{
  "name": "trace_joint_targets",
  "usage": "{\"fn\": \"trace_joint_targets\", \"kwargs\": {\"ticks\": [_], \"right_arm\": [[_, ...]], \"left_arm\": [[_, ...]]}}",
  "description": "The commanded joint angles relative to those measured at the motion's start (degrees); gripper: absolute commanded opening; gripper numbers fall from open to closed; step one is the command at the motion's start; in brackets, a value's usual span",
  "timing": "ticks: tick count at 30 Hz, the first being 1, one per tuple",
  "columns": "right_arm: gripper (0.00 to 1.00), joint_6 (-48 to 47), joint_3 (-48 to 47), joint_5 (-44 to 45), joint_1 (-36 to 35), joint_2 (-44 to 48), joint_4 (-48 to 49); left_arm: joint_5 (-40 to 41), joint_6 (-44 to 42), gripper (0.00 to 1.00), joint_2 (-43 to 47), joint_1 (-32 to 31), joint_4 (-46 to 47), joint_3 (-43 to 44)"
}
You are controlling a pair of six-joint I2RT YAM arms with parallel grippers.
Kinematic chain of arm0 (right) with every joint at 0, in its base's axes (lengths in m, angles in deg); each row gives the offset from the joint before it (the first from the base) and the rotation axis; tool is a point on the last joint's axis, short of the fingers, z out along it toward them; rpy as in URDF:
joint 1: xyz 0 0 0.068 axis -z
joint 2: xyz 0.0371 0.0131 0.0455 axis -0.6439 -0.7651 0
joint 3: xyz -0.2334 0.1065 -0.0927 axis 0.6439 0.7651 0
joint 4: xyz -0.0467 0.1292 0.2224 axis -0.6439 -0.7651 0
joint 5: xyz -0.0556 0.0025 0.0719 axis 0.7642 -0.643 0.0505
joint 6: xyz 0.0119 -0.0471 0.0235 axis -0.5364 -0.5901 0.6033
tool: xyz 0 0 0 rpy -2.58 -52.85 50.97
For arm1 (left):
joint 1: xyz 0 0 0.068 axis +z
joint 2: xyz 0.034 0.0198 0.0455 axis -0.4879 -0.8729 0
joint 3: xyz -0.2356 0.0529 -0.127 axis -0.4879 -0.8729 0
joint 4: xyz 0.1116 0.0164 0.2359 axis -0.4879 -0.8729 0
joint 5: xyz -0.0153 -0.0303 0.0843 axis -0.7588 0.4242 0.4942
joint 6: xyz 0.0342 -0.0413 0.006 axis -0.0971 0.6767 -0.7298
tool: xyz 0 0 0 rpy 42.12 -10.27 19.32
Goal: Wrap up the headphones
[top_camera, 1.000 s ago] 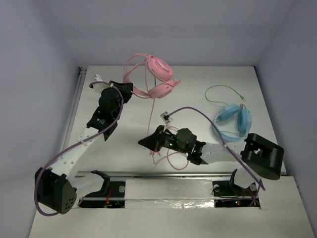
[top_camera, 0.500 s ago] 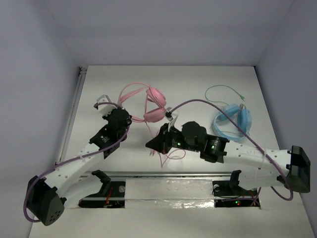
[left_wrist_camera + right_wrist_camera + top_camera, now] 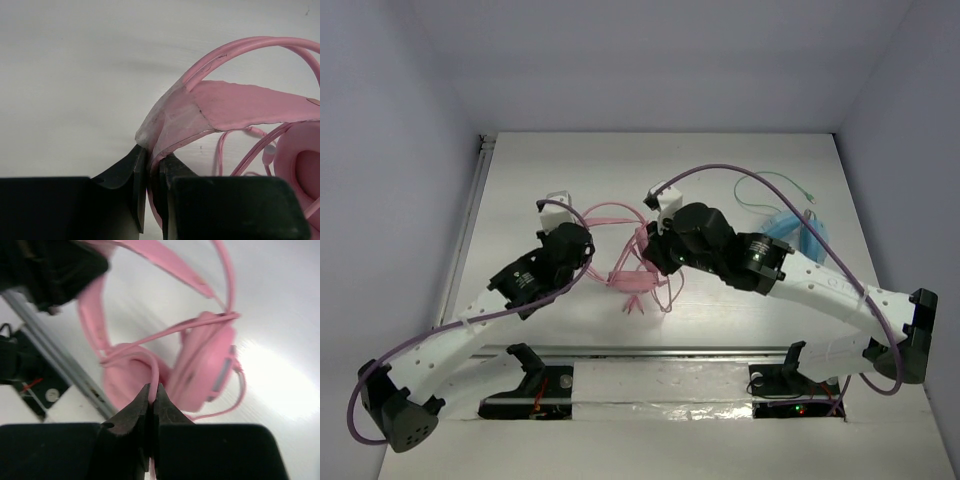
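The pink headphones (image 3: 631,280) are at the table's middle, between my two grippers. Their thin headband (image 3: 610,212) arches toward the back. My left gripper (image 3: 587,256) is shut on the headband (image 3: 235,102), pinched between the fingertips (image 3: 172,167). An ear cup (image 3: 300,160) shows at the right edge of the left wrist view. My right gripper (image 3: 656,258) is shut on the thin pink cable (image 3: 154,371), just above the two ear cups (image 3: 205,362). Cable strands cross the cups, and loose loops (image 3: 667,297) hang toward the near edge.
Light blue headphones (image 3: 802,236) with a green cable (image 3: 767,183) lie at the right behind my right arm. Grey walls close in the table on three sides. A metal rail (image 3: 650,352) runs along the near edge.
The left gripper carried the headphones from the back of the table toward the centre and lower. The right gripper moved back and right with the cable, coming in beside the ear cups.
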Motion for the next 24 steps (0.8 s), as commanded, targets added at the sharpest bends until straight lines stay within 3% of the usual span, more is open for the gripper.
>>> {"fn": "trace_joint_targets", "kwargs": {"ticks": [1, 7, 12, 18, 21, 24], "right_arm": [[0.0, -5.42, -4.29, 5.74, 1.68, 1.06, -6.17], [0.0, -4.89, -4.82, 16.88, 2.21, 1.77, -6.53], [0.0, -4.54, -4.91, 22.09, 2.21, 1.94, -5.92], [0.0, -4.98, -5.08, 27.55, 2.21, 3.0, -5.65], [0.04, -5.51, -4.3, 28.77, 2.21, 2.65, -4.6], [0.08, -5.34, -4.38, 35.35, 2.21, 1.42, -4.16]], "left_arm": [[-3.05, -5.74, 0.0, 1.03, -0.2, -4.88, 7.98], [-10.77, -14.8, 0.0, -0.81, -0.2, -8.05, 12.04], [-21.32, -18.32, 0.0, -1.07, -0.2, -4.63, 10.81], [-17.99, -19.11, 0.0, -3.36, -0.2, -5.15, 10.81], [-19.57, -20.07, 0.0, -3.89, 0.32, -3.66, 10.46], [-19.05, -21.04, 0.0, -5.12, 0.85, -3.48, 10.02]]}}
